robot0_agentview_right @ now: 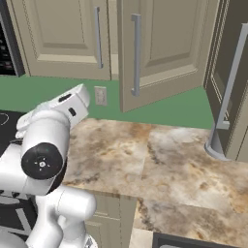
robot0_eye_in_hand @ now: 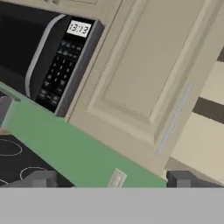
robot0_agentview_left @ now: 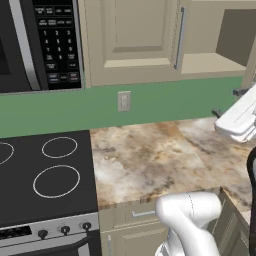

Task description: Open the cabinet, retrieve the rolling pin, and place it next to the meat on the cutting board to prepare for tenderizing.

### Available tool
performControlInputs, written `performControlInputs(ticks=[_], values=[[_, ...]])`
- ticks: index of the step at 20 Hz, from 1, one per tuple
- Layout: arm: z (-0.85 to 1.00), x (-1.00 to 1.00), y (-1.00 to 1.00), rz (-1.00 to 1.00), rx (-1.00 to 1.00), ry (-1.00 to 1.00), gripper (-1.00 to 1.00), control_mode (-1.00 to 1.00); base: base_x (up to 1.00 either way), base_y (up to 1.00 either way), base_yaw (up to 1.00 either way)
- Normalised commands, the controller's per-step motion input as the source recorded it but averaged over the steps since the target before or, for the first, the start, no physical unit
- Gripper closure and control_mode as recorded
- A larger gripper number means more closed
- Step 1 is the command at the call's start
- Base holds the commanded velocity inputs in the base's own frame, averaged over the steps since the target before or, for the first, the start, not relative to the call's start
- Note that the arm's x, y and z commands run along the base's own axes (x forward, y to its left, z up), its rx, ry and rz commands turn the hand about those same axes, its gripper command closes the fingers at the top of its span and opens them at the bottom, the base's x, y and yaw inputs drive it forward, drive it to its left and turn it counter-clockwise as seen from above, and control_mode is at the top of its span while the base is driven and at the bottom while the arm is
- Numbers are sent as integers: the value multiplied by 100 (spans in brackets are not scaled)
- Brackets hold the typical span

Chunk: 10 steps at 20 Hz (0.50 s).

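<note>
The cabinet hangs above the counter. Its left door (robot0_agentview_left: 132,35) is closed, with a vertical bar handle (robot0_agentview_left: 180,37). Its right door (robot0_agentview_right: 160,48) is swung out, and a bare stretch of shelf (robot0_agentview_left: 212,62) shows inside. My gripper (robot0_eye_in_hand: 111,179) is open, with nothing between the two dark fingertips (robot0_eye_in_hand: 41,179). It is raised above the counter and faces the closed left door and the green wall below it. The white hand (robot0_agentview_left: 239,119) sits at the right edge of the left base view. The rolling pin, the meat and the cutting board are out of view.
A black microwave (robot0_agentview_left: 45,40) hangs left of the cabinet above a black stove (robot0_agentview_left: 45,175). The marbled counter (robot0_agentview_left: 150,155) runs to the right, over a drawer front (robot0_agentview_left: 135,215). A wall outlet (robot0_agentview_left: 123,101) sits on the green backsplash. A tall panel with a long handle (robot0_agentview_right: 231,77) stands at the right.
</note>
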Motion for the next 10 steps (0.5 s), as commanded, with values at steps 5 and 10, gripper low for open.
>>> performControlInputs(ticks=[5,10], values=[[-8,55,29,-15,-13,14,-100,-100,0,0,0],[-4,47,1,-20,-11,13,-100,-100,0,0,0]])
